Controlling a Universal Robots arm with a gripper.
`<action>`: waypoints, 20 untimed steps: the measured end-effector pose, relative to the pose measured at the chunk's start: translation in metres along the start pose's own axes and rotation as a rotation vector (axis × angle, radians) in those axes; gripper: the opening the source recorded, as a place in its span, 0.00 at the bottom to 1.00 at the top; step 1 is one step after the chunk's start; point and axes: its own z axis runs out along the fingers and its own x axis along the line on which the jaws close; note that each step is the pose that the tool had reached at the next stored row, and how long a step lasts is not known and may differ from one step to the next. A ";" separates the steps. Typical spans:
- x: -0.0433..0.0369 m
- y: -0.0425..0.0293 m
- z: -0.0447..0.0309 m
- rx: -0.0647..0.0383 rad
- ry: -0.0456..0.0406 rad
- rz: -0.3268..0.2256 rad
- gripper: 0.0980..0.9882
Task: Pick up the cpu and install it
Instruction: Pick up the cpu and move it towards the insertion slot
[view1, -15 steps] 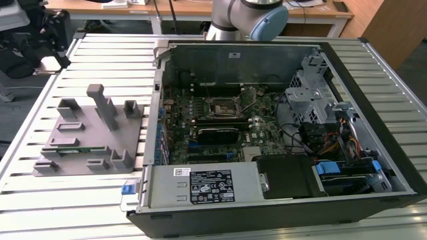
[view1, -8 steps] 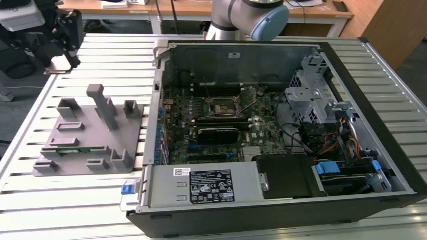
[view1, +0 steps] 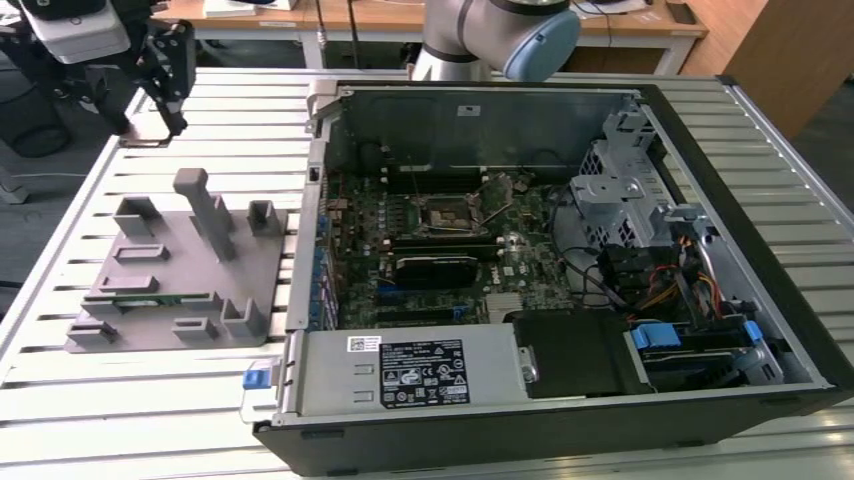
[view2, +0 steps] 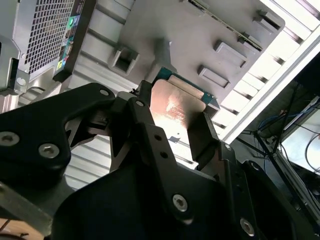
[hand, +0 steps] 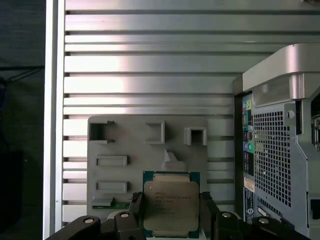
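First wrist view: tool (hand: 172, 214) clamps cpu (hand: 171, 199) by two opposite edges.

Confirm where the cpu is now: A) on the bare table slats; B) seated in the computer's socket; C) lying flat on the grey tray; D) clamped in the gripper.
D: in both wrist views the cpu sits clamped in the gripper, with the grey tray farther off behind it.

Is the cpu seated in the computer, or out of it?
Out. The cpu is clamped in the gripper, above the grey holder tray and outside the computer case.
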 end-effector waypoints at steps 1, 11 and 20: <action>-0.0029 0.0001 0.0000 0.000 0.0000 0.000 0.49; -0.0341 0.0009 0.0000 -0.003 0.0001 0.000 0.49; -0.0632 0.0014 0.0000 -0.006 0.0001 0.000 0.49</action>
